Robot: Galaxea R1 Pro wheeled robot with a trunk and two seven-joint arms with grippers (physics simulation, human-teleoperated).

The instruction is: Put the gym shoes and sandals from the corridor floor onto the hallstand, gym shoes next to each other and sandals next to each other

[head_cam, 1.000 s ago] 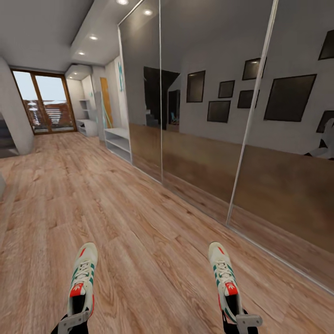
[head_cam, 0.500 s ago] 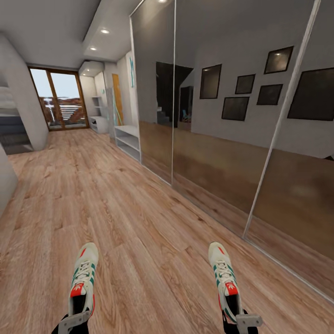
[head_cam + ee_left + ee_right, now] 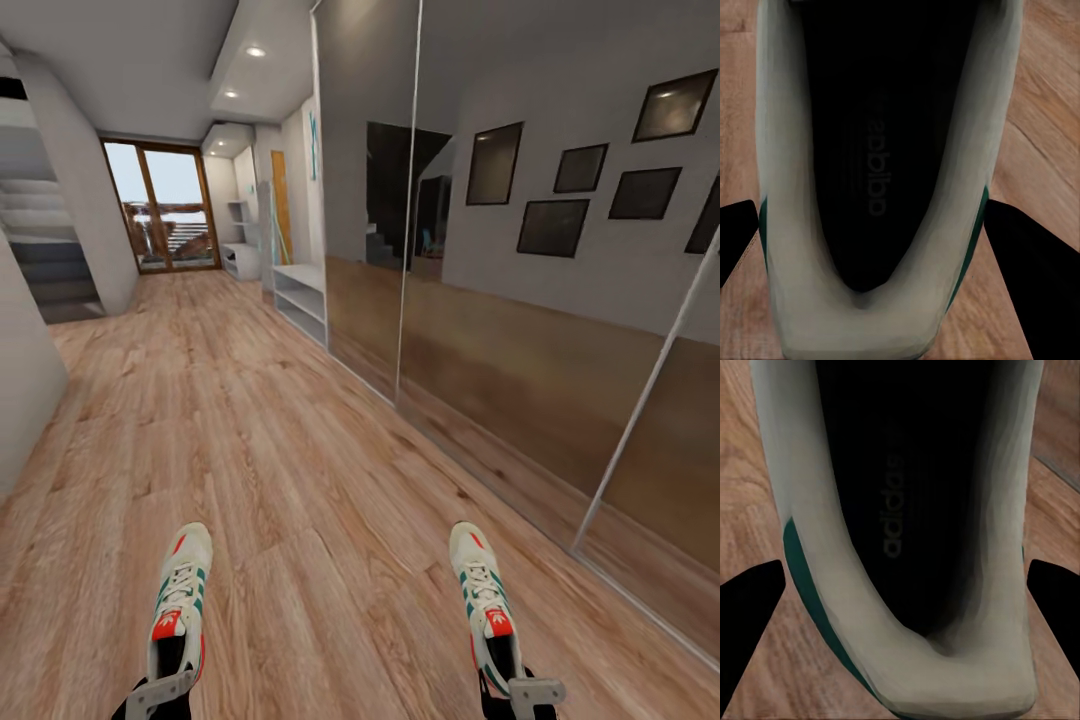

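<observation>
— Where are the gym shoes right now?

— One in each gripper. The left gripper (image 3: 158,695) is clamped on the heel of the left gym shoe (image 3: 178,600), the right gripper (image 3: 520,695) on the heel of the right gym shoe (image 3: 482,600). Each toe points straight out ahead of its gripper, above the corridor floor (image 3: 300,470).

— How do the grips look up close?

— In the left wrist view a dark finger (image 3: 1035,277) sits against each side of the heel collar, the shoe's opening between them; the right wrist view shows the same, with one finger (image 3: 750,607) at the teal stripe.

— Will they carry well?

— I judge them light, with a soft collar that squashes under pressure. Held only at the heel, a toe could droop or swing, so smooth motion matters.

— And the rack?

— Pale shelf units (image 3: 305,295) stand far ahead along the mirrored wall (image 3: 520,300); I cannot tell which is the hallstand.
</observation>
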